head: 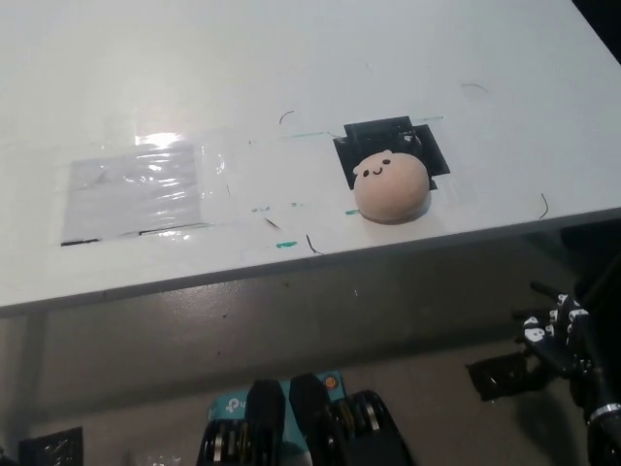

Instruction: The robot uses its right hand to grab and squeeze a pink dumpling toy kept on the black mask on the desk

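The right hand [563, 335] hangs below the bench [291, 58] edge, well apart from the toy [391, 186]; fingers spread, holding nothing. The toy sits on the mask [393, 144], overlapping its near edge.

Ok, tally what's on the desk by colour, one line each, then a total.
Pink: 1, the dumpling toy
Black: 1, the mask under it
Clear: 1, a taped plastic sheet
Total: 3
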